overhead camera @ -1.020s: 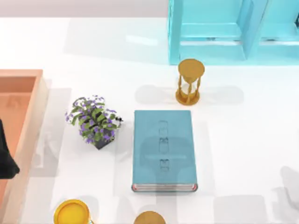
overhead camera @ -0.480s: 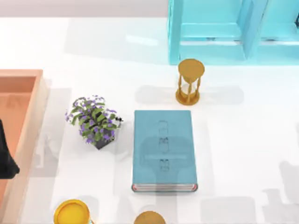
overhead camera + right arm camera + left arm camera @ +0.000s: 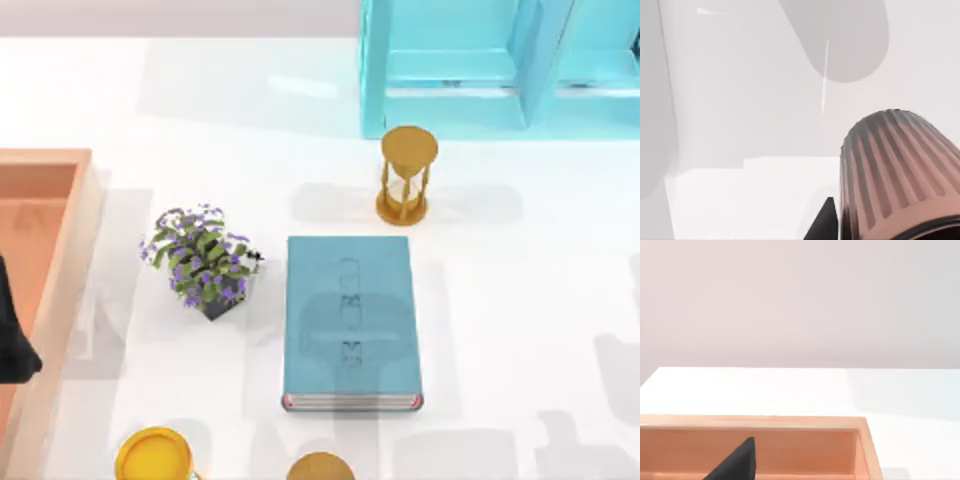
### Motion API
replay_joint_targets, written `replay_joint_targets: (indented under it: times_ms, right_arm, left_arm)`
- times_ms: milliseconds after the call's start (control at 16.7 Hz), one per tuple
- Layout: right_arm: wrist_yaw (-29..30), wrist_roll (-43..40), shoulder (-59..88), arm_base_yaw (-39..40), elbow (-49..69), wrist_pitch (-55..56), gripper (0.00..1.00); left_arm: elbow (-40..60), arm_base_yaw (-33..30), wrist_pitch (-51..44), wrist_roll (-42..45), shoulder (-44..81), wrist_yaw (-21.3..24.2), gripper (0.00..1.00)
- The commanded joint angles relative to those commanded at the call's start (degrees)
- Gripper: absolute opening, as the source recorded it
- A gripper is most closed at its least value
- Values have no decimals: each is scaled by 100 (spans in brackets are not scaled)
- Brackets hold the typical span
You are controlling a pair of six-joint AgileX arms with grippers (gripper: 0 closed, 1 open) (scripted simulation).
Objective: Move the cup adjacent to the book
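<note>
Two AgileX arms share a white table (image 3: 540, 260), and the right one has the task's object in hand. The right gripper (image 3: 830, 225) holds the cup (image 3: 890, 175), one dark finger (image 3: 822, 225) pressed against its ribbed copper wall, the tumbler tilted and raised above the pale tabletop and its grey shadows. How near it is to the book cannot be told. The book (image 3: 350, 320) lies flat at the middle of the table, red-trimmed end toward the near edge. A potted plant (image 3: 203, 262) stands just beside its left side and an hourglass (image 3: 407, 175) stands near its far right corner. Beyond that stands a teal shelf (image 3: 470, 70). A yellow bowl (image 3: 152, 457) and a golden-brown round object (image 3: 320, 467) sit at the near edge. The left gripper (image 3: 737, 462) hangs parked over the wooden tray (image 3: 60, 240) at the left; whether it is open or closed cannot be told.
</note>
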Motion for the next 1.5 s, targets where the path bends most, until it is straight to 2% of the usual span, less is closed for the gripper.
replay_joint_targets:
  times_ms: [240, 540, 840, 1320, 1500]
  right_arm:
    - [3, 319, 161, 110, 211, -68, 0]
    - [6, 1993, 853, 631, 1104, -336, 0]
    - [-12, 4581, 1851, 1405, 2260, -707, 0]
    - [-77, 9858, 3338, 2710, 4080, -1135, 0]
    - [-74, 11278, 3632, 3086, 4615, -1128, 0]
  left_arm:
    - [0, 0, 0, 0, 0, 0, 100]
    - [0, 0, 0, 0, 0, 0, 100]
    - [0, 0, 0, 0, 0, 0, 100]
    - [0, 0, 0, 0, 0, 0, 100]
    - [0, 0, 0, 0, 0, 0, 100]
